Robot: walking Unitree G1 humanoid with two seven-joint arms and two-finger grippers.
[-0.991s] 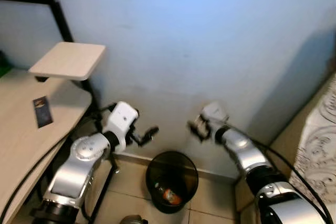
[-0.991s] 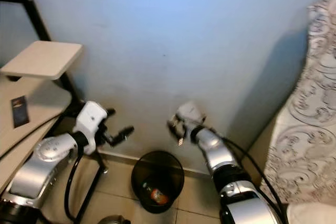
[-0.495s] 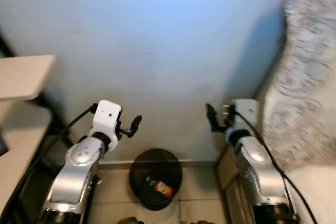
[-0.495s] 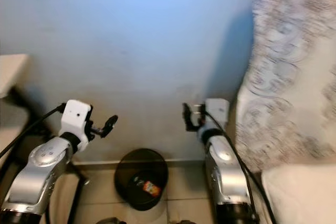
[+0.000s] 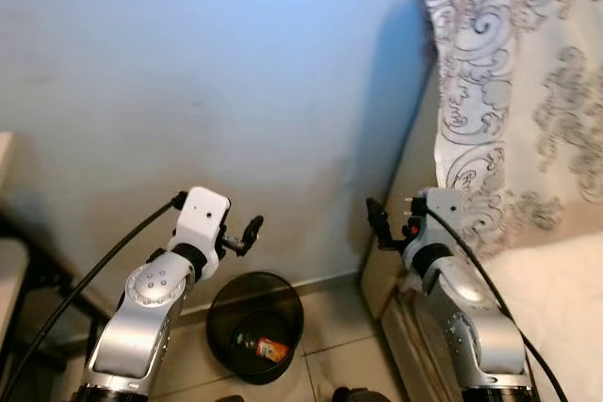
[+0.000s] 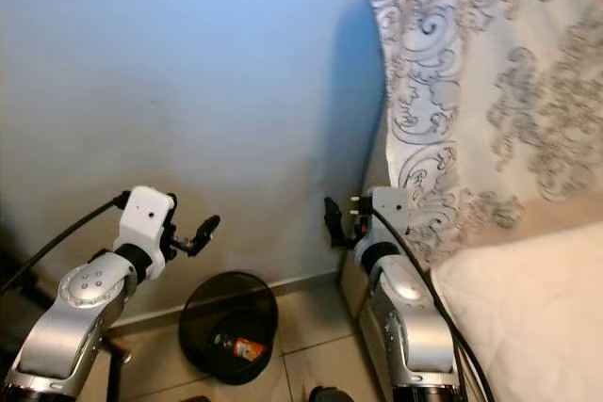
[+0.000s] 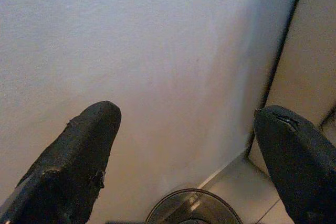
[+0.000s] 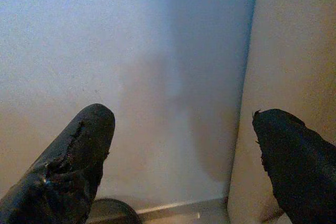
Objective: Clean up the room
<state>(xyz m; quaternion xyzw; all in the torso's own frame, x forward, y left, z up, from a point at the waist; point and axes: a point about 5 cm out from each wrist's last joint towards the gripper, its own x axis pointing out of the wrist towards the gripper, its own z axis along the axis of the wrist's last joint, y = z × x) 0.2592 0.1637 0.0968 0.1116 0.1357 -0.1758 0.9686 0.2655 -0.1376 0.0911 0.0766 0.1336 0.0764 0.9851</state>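
A black waste bin (image 5: 254,325) stands on the tiled floor against the pale blue wall, with an orange wrapper (image 5: 273,351) lying in its bottom. My left gripper (image 5: 249,231) hangs above the bin's left side, open and holding nothing. My right gripper (image 5: 376,217) is raised to the right of the bin, near the bed's corner, also open with nothing in it. In the left wrist view the two black fingers (image 7: 73,156) stand wide apart facing the wall, with the bin rim (image 7: 195,211) below. The right wrist view has its fingers (image 8: 73,163) spread before the wall and the bed's side.
A bed with a grey swirl-patterned cover (image 5: 513,82) and a pale mattress (image 5: 561,298) takes up the right side, its wooden side panel (image 5: 400,195) close to my right arm. A desk edge (image 5: 8,275) and its dark frame sit at the far left.
The camera has swung right: the desk slid out at the left and the bed came in at the right. Both arms stay raised with open grippers.
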